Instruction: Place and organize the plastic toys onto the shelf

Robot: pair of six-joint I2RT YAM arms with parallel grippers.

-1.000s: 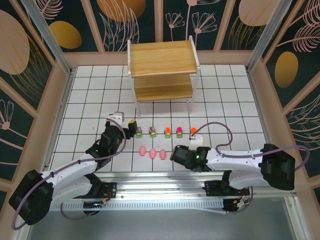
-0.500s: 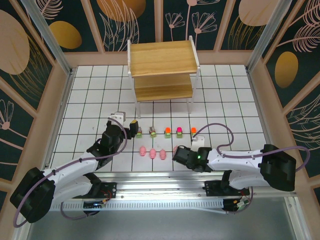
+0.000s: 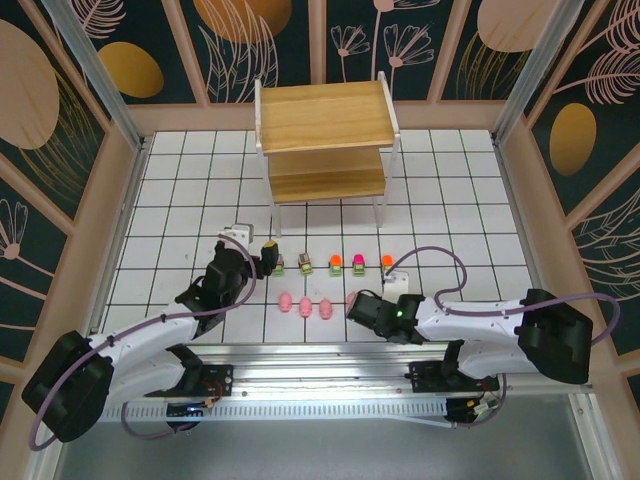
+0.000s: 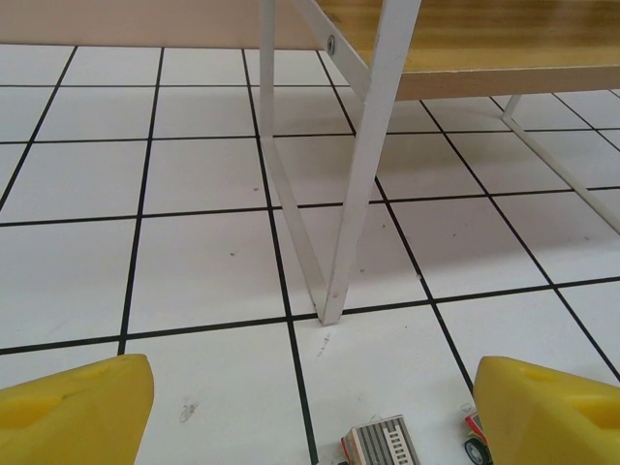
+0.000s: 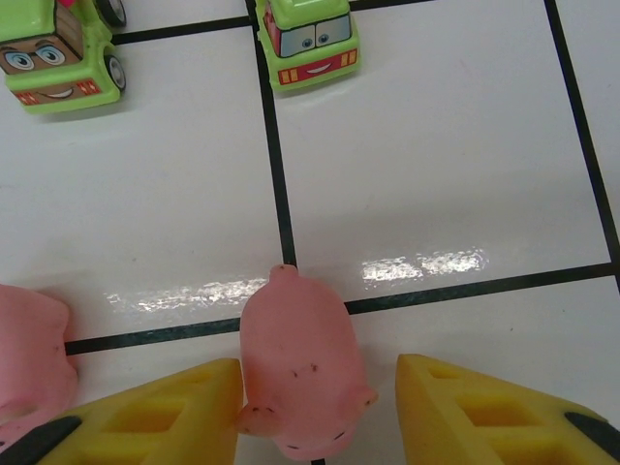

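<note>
The right gripper (image 5: 318, 376) has narrowed onto the rounded pink plastic pig (image 5: 295, 354) between its pads (image 5: 174, 407), one touching and one just apart, so pickup looks near. The left gripper (image 4: 310, 380) gapes wide.

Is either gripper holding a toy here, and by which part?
Nothing is held. The right gripper straddles a pink pig, one finger touching its flank, the other apart. The left gripper stands open.

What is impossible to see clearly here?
- Top view: the pig nearest the right arm is half hidden under its wrist; the shelf's lower board is mostly covered by the upper one.
- Left wrist view: one toy car is cut by the bottom edge; another toy car sits mostly behind a yellow finger.
- Right wrist view: a second pig is cut by the left edge.
</note>
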